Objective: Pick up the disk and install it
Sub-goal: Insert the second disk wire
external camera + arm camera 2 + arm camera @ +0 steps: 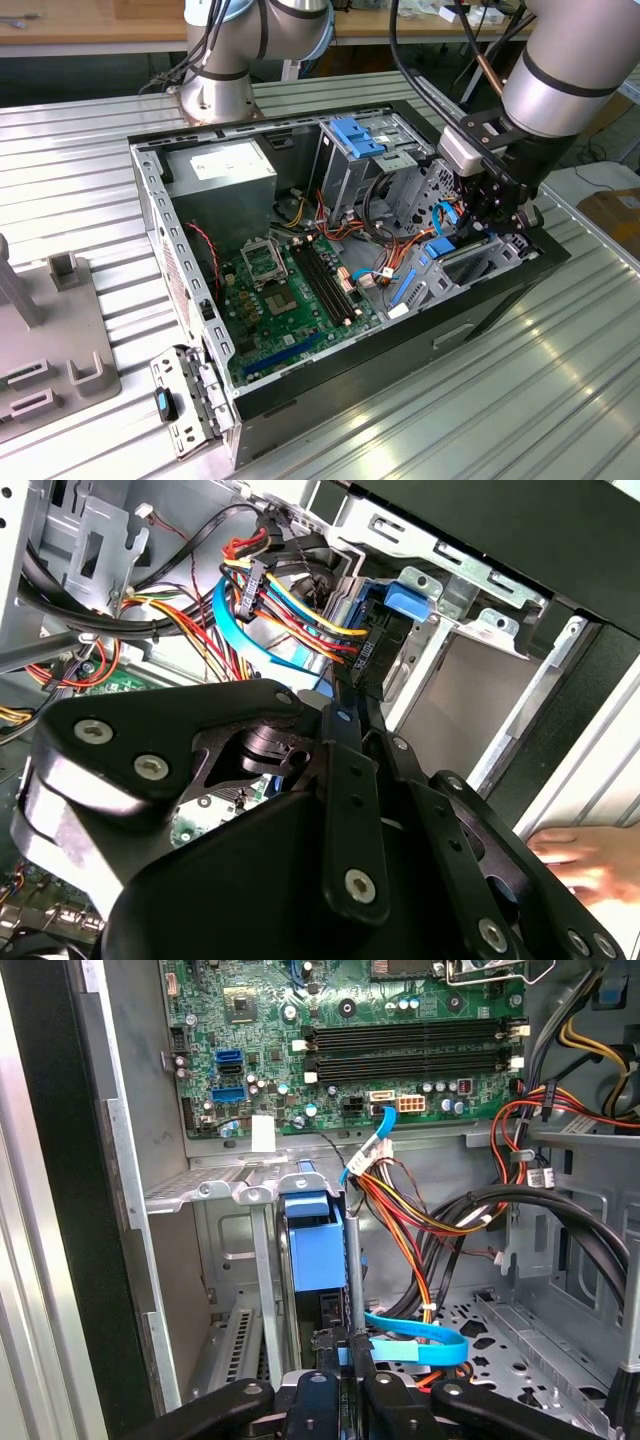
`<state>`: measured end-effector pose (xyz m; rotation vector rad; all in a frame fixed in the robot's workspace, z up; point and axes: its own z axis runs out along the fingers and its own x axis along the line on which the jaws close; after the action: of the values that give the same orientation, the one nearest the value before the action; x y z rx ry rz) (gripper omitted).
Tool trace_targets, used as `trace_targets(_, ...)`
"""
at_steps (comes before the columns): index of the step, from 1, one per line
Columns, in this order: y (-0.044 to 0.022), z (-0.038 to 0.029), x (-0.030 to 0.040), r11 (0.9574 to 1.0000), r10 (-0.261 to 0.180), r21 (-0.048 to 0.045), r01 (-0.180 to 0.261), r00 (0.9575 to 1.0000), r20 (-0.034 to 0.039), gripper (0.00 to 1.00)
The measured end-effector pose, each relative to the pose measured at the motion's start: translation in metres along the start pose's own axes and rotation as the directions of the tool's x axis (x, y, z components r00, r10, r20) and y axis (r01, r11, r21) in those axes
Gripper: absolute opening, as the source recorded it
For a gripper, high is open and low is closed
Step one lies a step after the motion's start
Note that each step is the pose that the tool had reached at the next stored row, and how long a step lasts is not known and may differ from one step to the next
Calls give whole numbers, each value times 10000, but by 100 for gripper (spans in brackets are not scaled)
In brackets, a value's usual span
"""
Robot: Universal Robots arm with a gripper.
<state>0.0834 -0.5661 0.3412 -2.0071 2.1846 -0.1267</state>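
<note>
Ribbed metal benching (pixel 560 380) carries the opened computer case (pixel 150 230), where the pincer (pixel 342 1345) reaches down, clenched on the disk (pixel 312 1245), which stands on edge in the drive bay (pixel 215 1192) between its fingertips. Blue carrier frames dark metal; it looks rigid, fairly heavy, shock-sensitive, best pinched across its narrow edges.

The disk (pixel 315 1250) wears glossy blue plastic, the case (pixel 150 210) bare matt metal, the table (pixel 560 400) ribbed shiny metal.
</note>
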Motion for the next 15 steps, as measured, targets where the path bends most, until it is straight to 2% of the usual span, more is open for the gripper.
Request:
trace_targets(10,21,-8,-1,10000,2,8,-2,10000,6,16)
trace_targets(11,22,-8,-1,10000,3,6,-3,10000,19,16)
trace_targets(15,24,-4,0,10000,33,-6,-33,9998,170,16)
